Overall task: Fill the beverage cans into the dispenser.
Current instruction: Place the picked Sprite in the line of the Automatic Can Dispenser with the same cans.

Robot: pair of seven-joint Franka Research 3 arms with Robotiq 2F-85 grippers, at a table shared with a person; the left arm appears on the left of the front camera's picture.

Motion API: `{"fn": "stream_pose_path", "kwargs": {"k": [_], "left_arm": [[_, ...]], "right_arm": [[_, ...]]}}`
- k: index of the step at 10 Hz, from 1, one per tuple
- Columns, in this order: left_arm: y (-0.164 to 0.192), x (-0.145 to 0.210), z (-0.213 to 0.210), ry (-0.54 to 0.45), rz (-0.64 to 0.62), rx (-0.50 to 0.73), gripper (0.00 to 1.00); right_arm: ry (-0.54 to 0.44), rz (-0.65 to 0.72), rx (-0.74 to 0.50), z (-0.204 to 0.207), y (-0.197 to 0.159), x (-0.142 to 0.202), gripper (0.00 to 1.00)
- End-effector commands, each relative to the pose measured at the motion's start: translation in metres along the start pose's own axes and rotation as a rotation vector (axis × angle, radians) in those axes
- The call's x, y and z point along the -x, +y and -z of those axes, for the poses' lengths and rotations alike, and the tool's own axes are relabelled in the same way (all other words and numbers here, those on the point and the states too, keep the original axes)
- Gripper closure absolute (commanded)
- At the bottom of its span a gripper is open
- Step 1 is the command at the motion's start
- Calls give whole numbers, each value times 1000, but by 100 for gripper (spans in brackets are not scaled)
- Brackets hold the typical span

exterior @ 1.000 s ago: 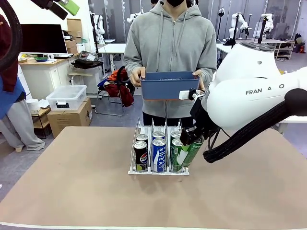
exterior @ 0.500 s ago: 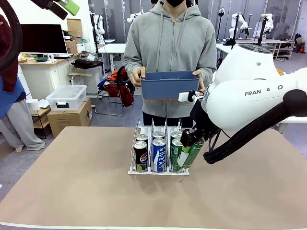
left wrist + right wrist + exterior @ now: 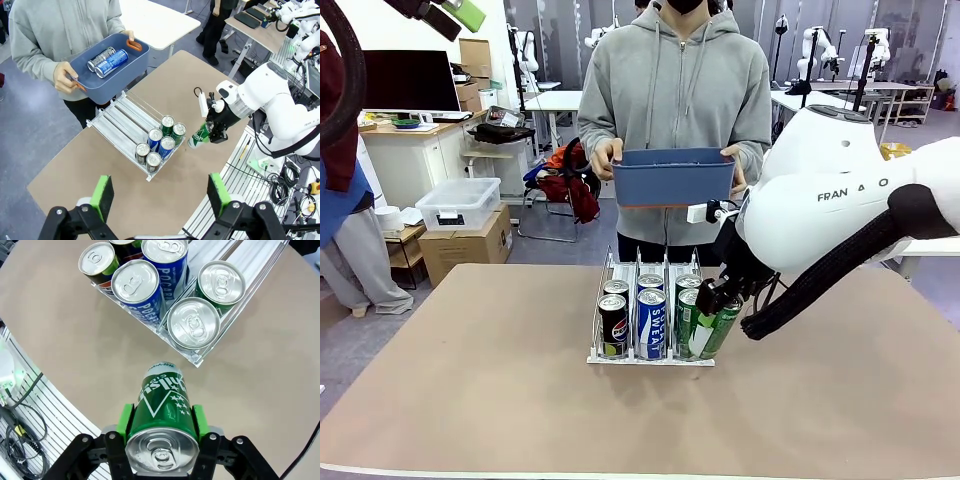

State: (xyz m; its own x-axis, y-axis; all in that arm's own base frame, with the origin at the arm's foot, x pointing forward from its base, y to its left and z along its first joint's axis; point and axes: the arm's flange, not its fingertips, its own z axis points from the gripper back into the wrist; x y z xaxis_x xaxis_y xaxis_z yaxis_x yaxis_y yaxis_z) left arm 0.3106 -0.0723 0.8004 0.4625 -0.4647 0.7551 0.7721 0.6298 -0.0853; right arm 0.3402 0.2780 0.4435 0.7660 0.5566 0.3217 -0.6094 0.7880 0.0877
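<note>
Right now, on the table [image 3: 470, 400], the dispenser [image 3: 650, 360] carries cans [image 3: 136, 282] in all three lanes, the left gripper [image 3: 160, 195] hangs high with its jaws wide and empty, and the right gripper [image 3: 161, 421] clamps a tilted green can [image 3: 162, 400] near its top end, just beside the rack's front corner, likely light, thin-walled and slick.

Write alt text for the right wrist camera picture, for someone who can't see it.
The right tool grips a green can over the tan table, just outside the dispenser, which holds six cans: two black, two blue, two green.
</note>
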Motion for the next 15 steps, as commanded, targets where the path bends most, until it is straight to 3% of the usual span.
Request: {"fn": "stream_pose_path", "kwargs": {"k": [1, 2, 7, 12, 15], "left_arm": [[1, 2, 1, 2, -4, 0, 0], [1, 2, 1, 2, -4, 0, 0], [1, 2, 1, 2, -4, 0, 0], [1, 2, 1, 2, -4, 0, 0], [1, 2, 1, 2, -4, 0, 0]], "right_arm": [[-8, 1, 5, -5, 4, 2, 42], [0, 0, 0, 0, 0, 0, 100], [-46, 103, -41, 14, 4, -16, 100], [-74, 153, 19, 23, -10, -45, 100], [-32, 154, 60, 30, -21, -65, 100]]}}
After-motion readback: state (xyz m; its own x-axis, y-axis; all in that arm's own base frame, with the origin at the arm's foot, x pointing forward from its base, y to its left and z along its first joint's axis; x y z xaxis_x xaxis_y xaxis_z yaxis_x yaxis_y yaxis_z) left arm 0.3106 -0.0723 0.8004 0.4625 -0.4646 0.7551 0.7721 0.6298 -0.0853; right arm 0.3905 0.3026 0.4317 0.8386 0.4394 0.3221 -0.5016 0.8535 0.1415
